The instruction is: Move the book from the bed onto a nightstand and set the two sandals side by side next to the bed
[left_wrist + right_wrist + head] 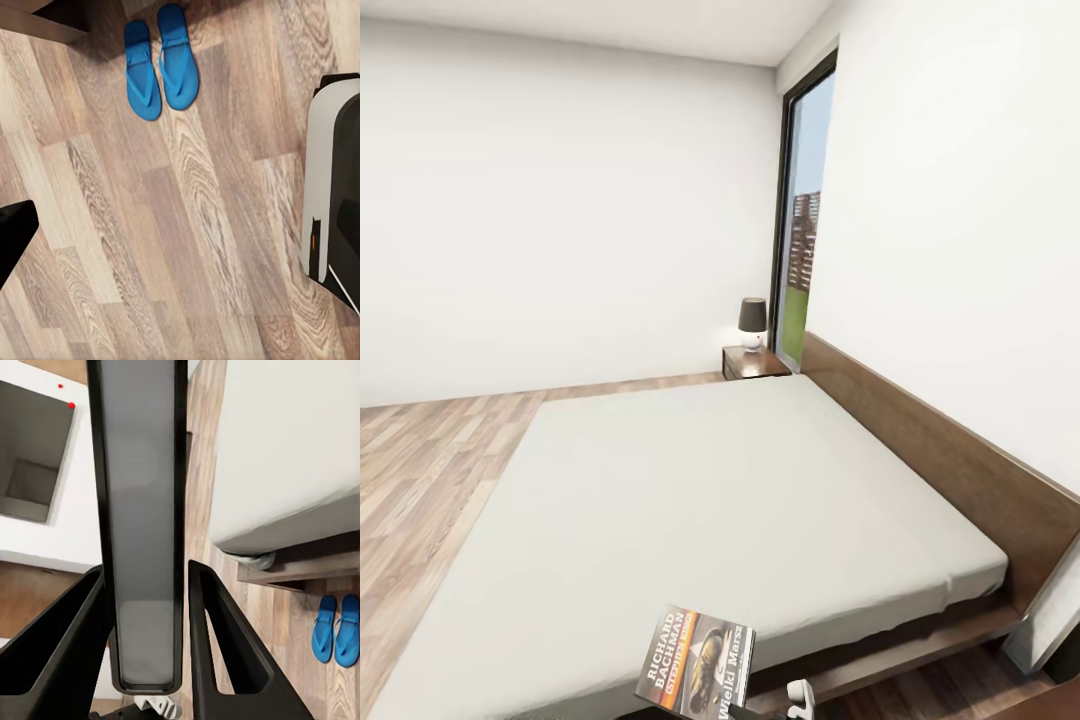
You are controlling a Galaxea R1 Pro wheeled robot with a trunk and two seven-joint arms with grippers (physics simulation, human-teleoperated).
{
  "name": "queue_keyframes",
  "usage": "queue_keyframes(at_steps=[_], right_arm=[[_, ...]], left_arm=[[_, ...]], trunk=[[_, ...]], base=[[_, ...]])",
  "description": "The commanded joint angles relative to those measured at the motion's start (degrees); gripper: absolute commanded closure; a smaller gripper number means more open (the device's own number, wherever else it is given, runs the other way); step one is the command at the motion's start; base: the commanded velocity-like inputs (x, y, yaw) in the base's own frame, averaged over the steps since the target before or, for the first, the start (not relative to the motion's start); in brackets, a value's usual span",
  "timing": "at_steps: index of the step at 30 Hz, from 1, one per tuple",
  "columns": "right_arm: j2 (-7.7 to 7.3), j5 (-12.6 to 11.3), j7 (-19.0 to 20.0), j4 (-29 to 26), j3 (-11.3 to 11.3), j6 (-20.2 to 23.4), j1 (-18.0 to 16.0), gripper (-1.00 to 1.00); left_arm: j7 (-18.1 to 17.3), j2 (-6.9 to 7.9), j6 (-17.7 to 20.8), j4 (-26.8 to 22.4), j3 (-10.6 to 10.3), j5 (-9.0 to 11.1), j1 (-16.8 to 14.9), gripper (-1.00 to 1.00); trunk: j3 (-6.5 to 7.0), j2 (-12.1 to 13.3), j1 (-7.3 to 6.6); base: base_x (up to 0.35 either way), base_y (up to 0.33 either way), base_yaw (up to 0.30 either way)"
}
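The right gripper's fingers [146, 645] are pinching the book [696, 662]: in the right wrist view the two dark fingers [217, 637] sit tight against either side of its grey page edge, and the book runs straight out from between them, its long axis in line with the fingers. In the head view the book is held up in front of the near edge of the bed [690, 500], tilted, its cover with the orange band and white lettering facing up toward the camera; a bit of pale gripper shows just beside its lower corner.

The move to come turns on where a nightstand lies from that book. The nightstand [755, 362] in view is at the far corner of the bed, beside the headboard and the window [805, 220], with a small dark-shaded lamp [752, 322] on top. It is well apart from the fingers, across the whole mattress, so I judge the base must travel before the book can be set down flat beside the lamp.

The sandals [161, 64] lie on the wood floor [187, 225] side by side, nearly touching, long axes parallel. In the right wrist view they lie just off the bed frame, so that part looks done. I cannot tell the state of the left gripper's fingers.
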Motion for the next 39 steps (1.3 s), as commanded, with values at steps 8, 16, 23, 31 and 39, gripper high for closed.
queue_keyframes(at_steps=[8, 16, 23, 31, 39], right_arm=[[0.06, 0.0, 0.2, -0.1, -0.3, 0.6, 0.0, 1.00], [0.13, 0.1, 0.2, -0.1, -0.3, 0.6, 0.0, 1.00], [0.14, 0.1, 0.2, -0.1, -0.2, 0.6, 0.0, 1.00], [0.17, 0.1, 0.2, -0.1, -0.1, 0.6, 0.0, 1.00], [0.25, 0.1, 0.2, -0.1, -0.1, 0.6, 0.1, 1.00]], left_arm=[[0.2, 0.00, -0.1, -0.1, -0.5, 0.4, 0.0, -1.00], [0.2, -0.05, 0.0, 0.0, -0.6, 0.3, 0.0, -1.00], [0.2, -0.11, 0.0, 0.0, -0.6, 0.2, 0.0, -1.00], [0.2, -0.16, 0.0, -0.1, -0.6, 0.1, 0.0, -1.00], [0.2, -0.16, 0.0, -0.1, -0.6, 0.1, 0.0, -1.00]], trunk=[[-0.36, -0.1, 0.02], [-0.84, -0.1, 0.02], [-1.28, -0.1, 0.02], [-1.80, -0.1, 0.02], [-2.31, -0.1, 0.02]], base=[[0.000, 0.000, 0.141], [-0.061, 0.000, 0.197], [-0.110, 0.000, 0.206], [-0.023, 0.000, 0.208], [-0.004, 0.000, 0.208]])
